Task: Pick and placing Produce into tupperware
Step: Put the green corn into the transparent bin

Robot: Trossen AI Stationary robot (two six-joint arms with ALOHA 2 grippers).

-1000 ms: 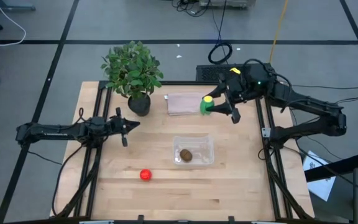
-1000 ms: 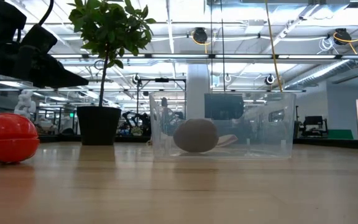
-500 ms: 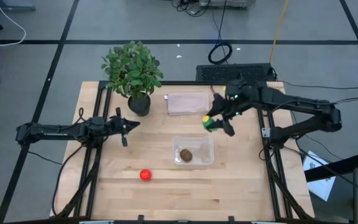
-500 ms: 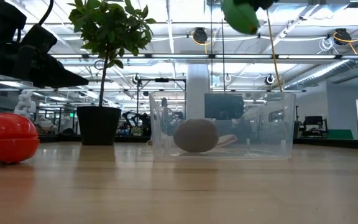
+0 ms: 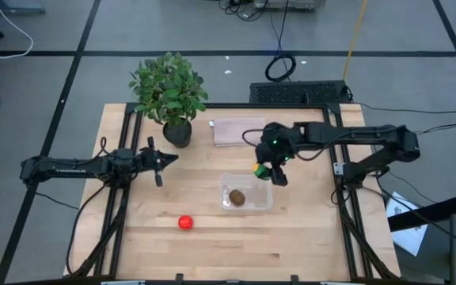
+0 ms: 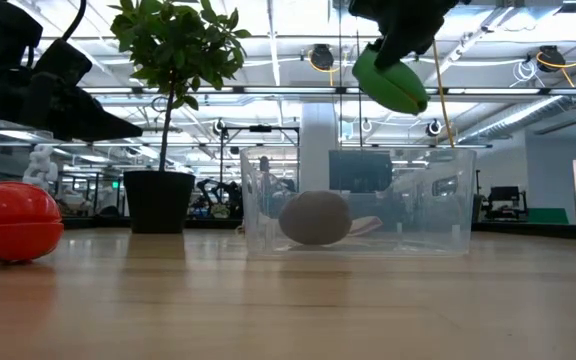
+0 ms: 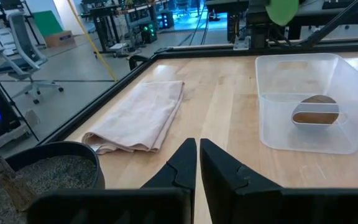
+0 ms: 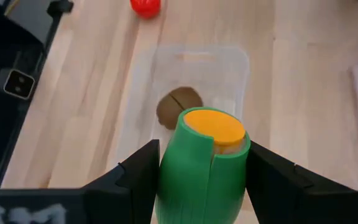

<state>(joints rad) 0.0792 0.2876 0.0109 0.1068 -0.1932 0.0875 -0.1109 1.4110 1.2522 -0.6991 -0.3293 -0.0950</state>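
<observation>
My right gripper [image 5: 269,169] is shut on the elongated green food [image 8: 202,165], which has a yellow end face, held in the air over the far right part of the clear tupperware [image 5: 246,192]. The brown kiwi-like food [image 5: 237,197] lies on the tupperware's floor. The round red food [image 5: 185,222] rests on the table near the front left. My left gripper [image 7: 197,155] is shut and empty at the table's left, near the plant pot. In the low view the green food [image 6: 390,82] hangs above the tupperware [image 6: 358,203]. My right gripper pinches the green food's two long sides [image 8: 169,168] between its two fingers [image 8: 138,174], the yellow end [image 8: 214,126] pointing away from the wrist. The fingers slant down from the table's far right. The food is lifted clear, above the tupperware.
A potted leafy plant [image 5: 169,91] stands at the far left. A flat pinkish folded piece [image 5: 234,131] lies at the far edge behind the tupperware. Bare wood lies around the red food and along the near edge.
My right gripper has carried the green food from over the pinkish piece toward the table's near edge and a little left, and down, until it is over the tupperware. In the low view the food has come into the picture from above and sunk lower.
</observation>
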